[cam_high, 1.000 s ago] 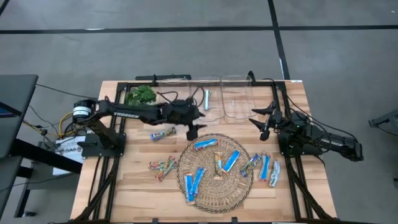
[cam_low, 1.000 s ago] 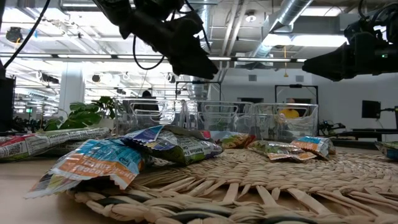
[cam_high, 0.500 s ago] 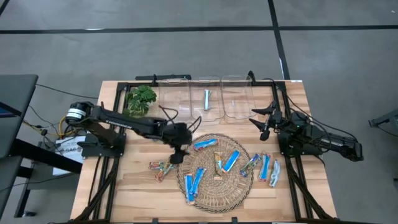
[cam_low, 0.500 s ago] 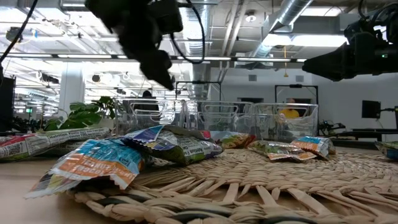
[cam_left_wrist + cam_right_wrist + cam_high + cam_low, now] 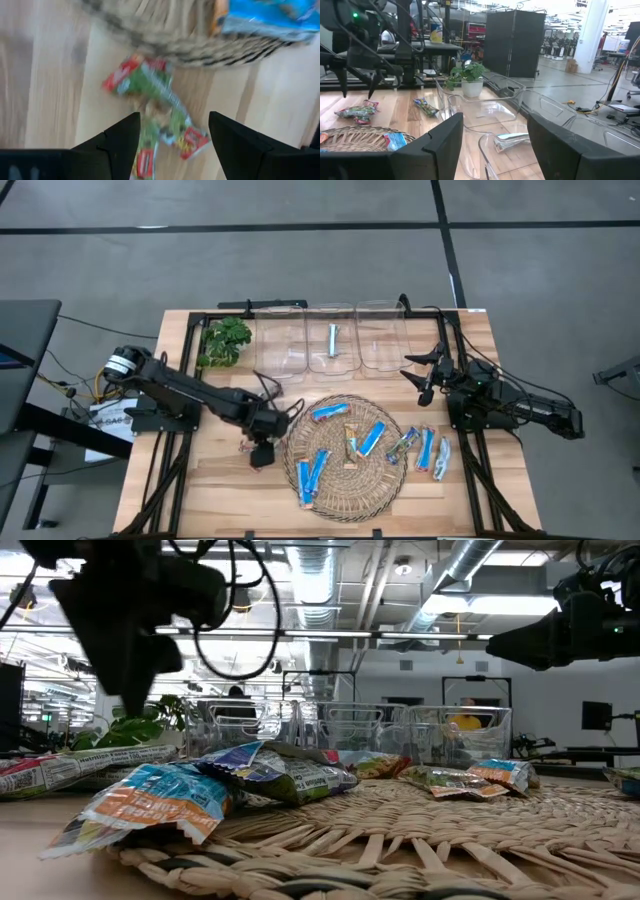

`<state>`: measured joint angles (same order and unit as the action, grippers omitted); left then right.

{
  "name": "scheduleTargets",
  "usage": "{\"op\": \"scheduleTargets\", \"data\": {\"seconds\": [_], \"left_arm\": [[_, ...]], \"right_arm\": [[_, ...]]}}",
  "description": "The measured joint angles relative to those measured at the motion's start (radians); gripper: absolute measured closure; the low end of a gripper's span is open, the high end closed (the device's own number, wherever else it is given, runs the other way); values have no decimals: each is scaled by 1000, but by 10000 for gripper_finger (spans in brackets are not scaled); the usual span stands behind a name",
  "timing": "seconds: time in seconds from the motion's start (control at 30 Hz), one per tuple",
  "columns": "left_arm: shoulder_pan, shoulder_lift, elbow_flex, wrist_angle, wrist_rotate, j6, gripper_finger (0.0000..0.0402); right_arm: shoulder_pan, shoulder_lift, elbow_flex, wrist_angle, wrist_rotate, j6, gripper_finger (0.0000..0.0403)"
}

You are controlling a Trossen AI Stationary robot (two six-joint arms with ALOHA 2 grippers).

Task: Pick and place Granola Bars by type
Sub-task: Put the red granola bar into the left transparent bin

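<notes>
Granola bars lie on and around the round woven mat (image 5: 345, 480): blue ones (image 5: 372, 438) and one multicoloured on the mat, more to its right (image 5: 426, 448). A pair of multicoloured bars (image 5: 155, 110) lies on the wood left of the mat. One pale bar (image 5: 333, 338) lies in the middle clear bin. My left gripper (image 5: 262, 452) hovers open above the multicoloured pair, fingers pointing down, clear of them in the right wrist view (image 5: 356, 92). My right gripper (image 5: 425, 380) waits open near the right bin.
Three clear bins (image 5: 380, 335) stand in a row along the far edge, with a small potted plant (image 5: 225, 340) to their left. Another multicoloured bar (image 5: 425, 106) lies on the wood between the plant and the mat. Black frame rails run along both table sides.
My left gripper has swept from just in front of the bins toward the near edge and to the left, past the mat's far-left rim, ending over the multicoloured bars left of the mat. The bars and my right arm have stayed put.
</notes>
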<state>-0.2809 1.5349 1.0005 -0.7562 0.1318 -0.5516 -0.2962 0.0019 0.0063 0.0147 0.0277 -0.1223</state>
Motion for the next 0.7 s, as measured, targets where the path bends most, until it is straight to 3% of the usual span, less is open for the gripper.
{"op": "scheduleTargets", "data": {"seconds": [0.27,0.53,0.7], "left_arm": [[-46,1,-22,-63,-69,-222,173],[-82,4,-24,-40,-79,-260,173],[-103,4,-24,-34,-139,-283,173]], "right_arm": [[0,0,0,0,0,0,188],[0,0,0,0,0,0,188],[0,0,0,0,0,0,188]]}}
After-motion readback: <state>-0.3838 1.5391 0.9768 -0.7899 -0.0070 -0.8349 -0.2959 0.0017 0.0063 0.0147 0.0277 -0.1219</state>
